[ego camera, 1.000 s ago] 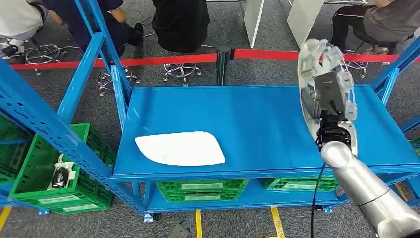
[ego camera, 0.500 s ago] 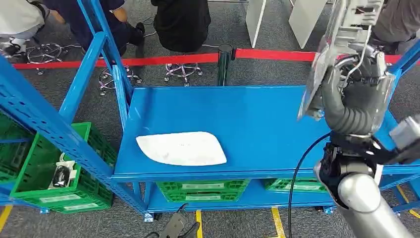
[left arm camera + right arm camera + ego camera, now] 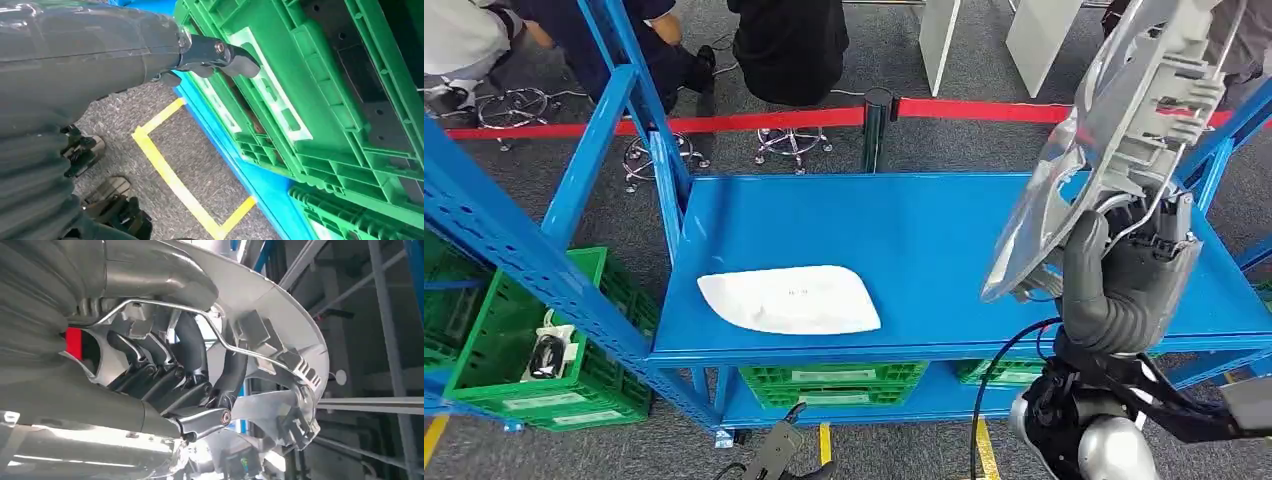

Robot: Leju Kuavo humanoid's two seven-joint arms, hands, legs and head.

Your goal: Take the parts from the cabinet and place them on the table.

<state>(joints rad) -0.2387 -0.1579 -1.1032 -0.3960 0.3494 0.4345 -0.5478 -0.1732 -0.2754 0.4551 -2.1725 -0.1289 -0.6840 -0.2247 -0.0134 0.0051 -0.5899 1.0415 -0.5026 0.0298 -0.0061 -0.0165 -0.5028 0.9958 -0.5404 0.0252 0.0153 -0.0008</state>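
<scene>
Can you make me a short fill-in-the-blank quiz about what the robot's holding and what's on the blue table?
1. The right hand holds a silvery plastic part ____ the blue table.
2. The white part lies flat on the table's ____ front area.
3. The crates on the shelf under the table are ____.

Missing words: above; left; green
</scene>
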